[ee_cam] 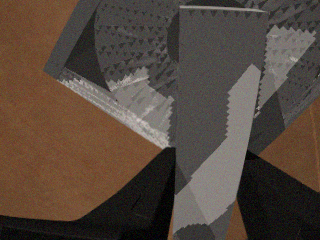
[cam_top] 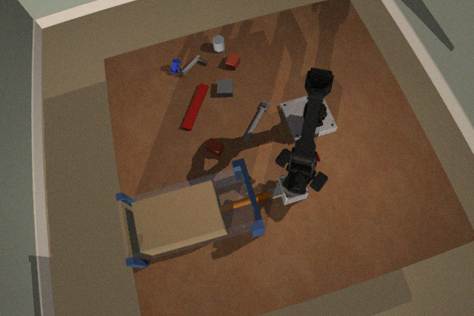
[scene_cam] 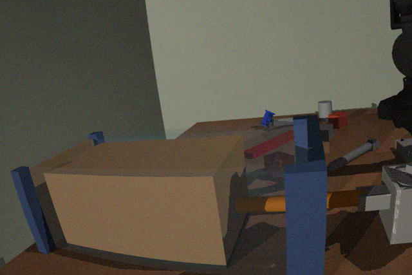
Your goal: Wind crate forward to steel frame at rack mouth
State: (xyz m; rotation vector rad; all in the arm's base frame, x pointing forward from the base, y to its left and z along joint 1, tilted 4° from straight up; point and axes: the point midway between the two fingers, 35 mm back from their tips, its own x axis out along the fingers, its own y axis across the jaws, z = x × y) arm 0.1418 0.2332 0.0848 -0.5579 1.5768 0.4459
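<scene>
The tan crate sits flat inside the clear-panelled cubby. A gap shows between its front and the blue frame at the mouth. An orange strap runs from the crate's front under the frame to the pale grey winch. My gripper is shut on the winch handle, a flat grey bar that lies over the winch's round top. The handle's key and the winch hole are hidden. In the top view, the arm covers the fingertips.
A grey tool with a short head lies between the cubby and the arm's base plate. A dark red block is beside the cubby. Farther back are a red bar, a grey block and several small items.
</scene>
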